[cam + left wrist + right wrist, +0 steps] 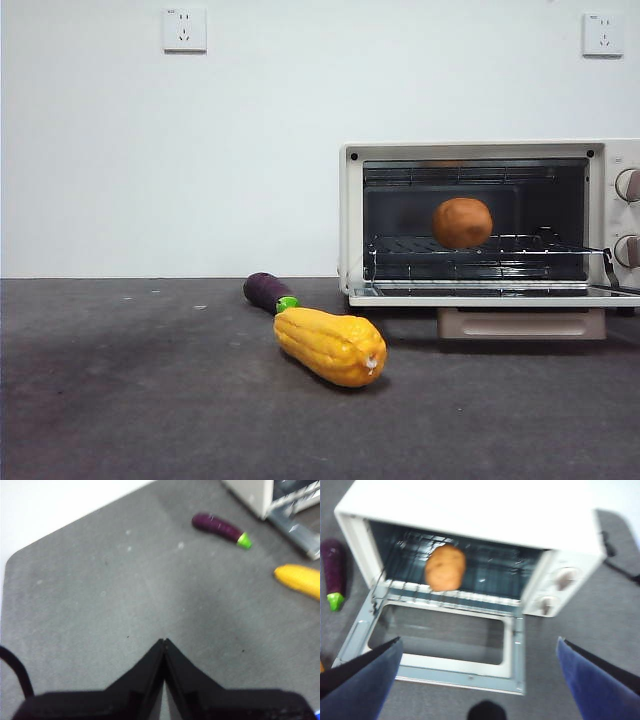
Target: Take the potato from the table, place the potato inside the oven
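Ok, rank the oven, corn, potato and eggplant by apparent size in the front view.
1. oven
2. corn, though it lies nearest the camera
3. potato
4. eggplant, partly hidden behind the corn, so unsure against the potato

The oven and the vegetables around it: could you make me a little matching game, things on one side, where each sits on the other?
Things:
1. potato
2. corn
3. eggplant
4. oven door

Places or states:
A. folded down open
B. on the table, nearest the front camera
C. on the wire rack inside the oven
D. on the table just behind the corn, green cap toward it

Pairs: 1-C, 2-B, 3-D, 4-A
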You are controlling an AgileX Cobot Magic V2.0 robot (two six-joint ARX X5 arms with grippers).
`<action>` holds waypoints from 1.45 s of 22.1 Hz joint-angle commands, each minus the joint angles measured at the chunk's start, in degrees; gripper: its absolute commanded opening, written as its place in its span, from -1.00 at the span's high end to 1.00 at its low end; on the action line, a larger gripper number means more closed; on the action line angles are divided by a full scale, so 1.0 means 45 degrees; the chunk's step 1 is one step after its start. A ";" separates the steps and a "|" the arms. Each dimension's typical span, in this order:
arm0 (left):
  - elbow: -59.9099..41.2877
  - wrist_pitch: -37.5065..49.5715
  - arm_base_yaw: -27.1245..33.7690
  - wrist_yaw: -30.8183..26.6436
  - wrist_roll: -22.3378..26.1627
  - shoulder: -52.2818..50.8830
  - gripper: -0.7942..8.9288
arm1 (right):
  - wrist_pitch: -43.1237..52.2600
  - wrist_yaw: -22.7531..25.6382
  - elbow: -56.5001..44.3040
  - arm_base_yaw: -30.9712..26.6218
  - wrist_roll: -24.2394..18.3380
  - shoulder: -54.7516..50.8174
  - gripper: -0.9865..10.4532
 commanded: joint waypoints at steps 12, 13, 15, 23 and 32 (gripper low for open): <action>-0.0068 0.6407 0.1860 0.7922 0.2176 0.6037 0.85 | -0.2055 0.0151 0.0044 0.0019 0.0073 -0.4692 0.62; -0.0068 0.6766 0.2288 0.8786 0.2093 0.6431 0.85 | -0.2297 0.0083 0.0044 0.0019 0.0155 -0.4930 0.62; -0.0063 0.7300 0.3138 1.0516 0.1773 0.7077 0.85 | -0.2710 -0.0131 0.0044 0.0019 0.0345 -0.5319 0.62; -0.0010 0.9913 0.6101 1.5076 -0.0423 0.9928 0.85 | -0.3133 -0.1574 0.0044 0.0019 0.0282 -0.5858 0.84; 0.2361 1.0117 0.6902 1.5965 -0.0743 1.3746 0.85 | -0.2817 -0.2837 0.0068 0.0019 0.0500 -0.5858 0.84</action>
